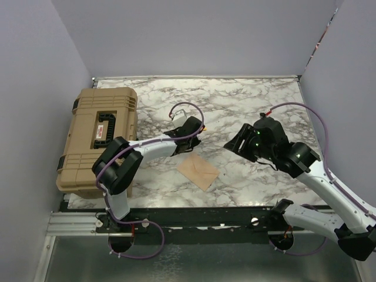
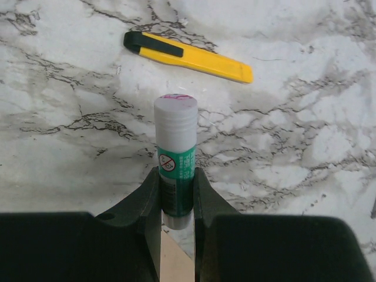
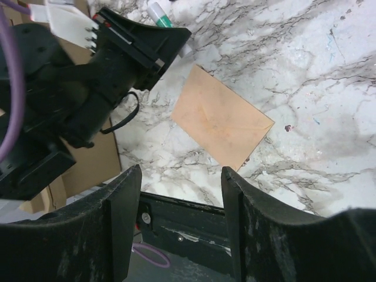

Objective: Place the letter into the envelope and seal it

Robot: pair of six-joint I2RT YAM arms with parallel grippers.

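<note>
1. We see the left gripper (image 2: 176, 185) clamped on a glue stick (image 2: 175, 135).
2. The right gripper (image 3: 179, 182) hangs empty, jaws apart.
3. The envelope (image 1: 198, 170) lies flat on the marble table (image 1: 247, 100), between both arms, toward the near edge.

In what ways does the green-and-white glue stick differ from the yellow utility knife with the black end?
The green-and-white plastic glue stick is a round tube; the yellow plastic utility knife is a flat, long bar. The glue stick is clamped between the fingers of the left gripper; the utility knife lies free on the marble table, touched by nothing. The glue stick has a white cap; the utility knife has a black end. Both are slim, elongated tools.
</note>
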